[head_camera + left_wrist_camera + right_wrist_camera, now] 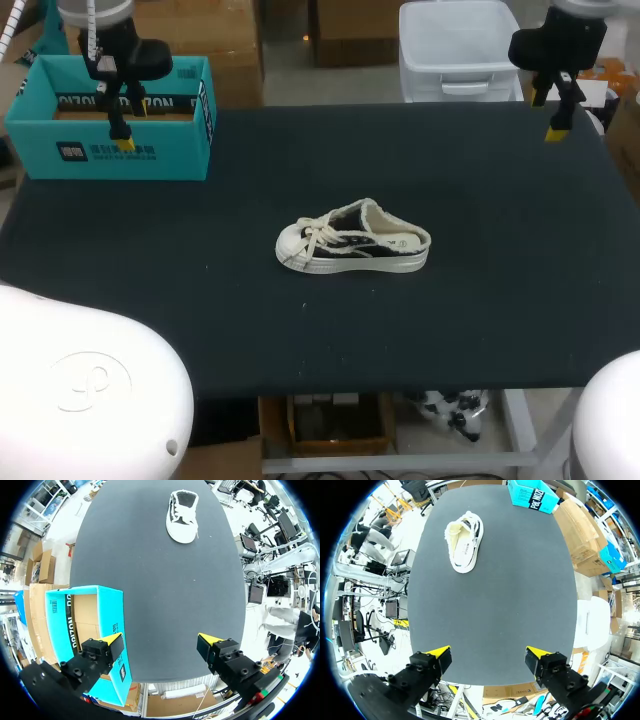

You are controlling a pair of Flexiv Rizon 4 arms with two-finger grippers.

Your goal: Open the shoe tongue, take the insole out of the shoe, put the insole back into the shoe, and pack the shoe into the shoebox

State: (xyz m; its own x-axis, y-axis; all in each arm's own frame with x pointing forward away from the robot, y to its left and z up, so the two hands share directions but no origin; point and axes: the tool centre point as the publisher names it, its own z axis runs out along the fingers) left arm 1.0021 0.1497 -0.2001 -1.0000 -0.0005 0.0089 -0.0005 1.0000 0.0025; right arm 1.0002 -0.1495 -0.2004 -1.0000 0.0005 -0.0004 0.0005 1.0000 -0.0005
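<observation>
A cream and black laced shoe (350,240) lies in the middle of the table, toe to the left, with its pale insole (396,240) showing inside the low heel. The teal shoebox (110,115) stands open at the back left corner. My left gripper (122,125) hangs open above the table in front of the box, nothing between its fingers. My right gripper (549,115) hangs open over the table's right end, also empty. From the left wrist, the gripper (161,642) has the box (85,630) beside one finger and the shoe (182,515) far ahead. From the right wrist, the gripper (487,654) sees shoe (464,540) and box (535,494) far ahead.
The black table (450,320) carries only the shoe and the box. Wide bare cloth lies all around the shoe, in front of it and to its right.
</observation>
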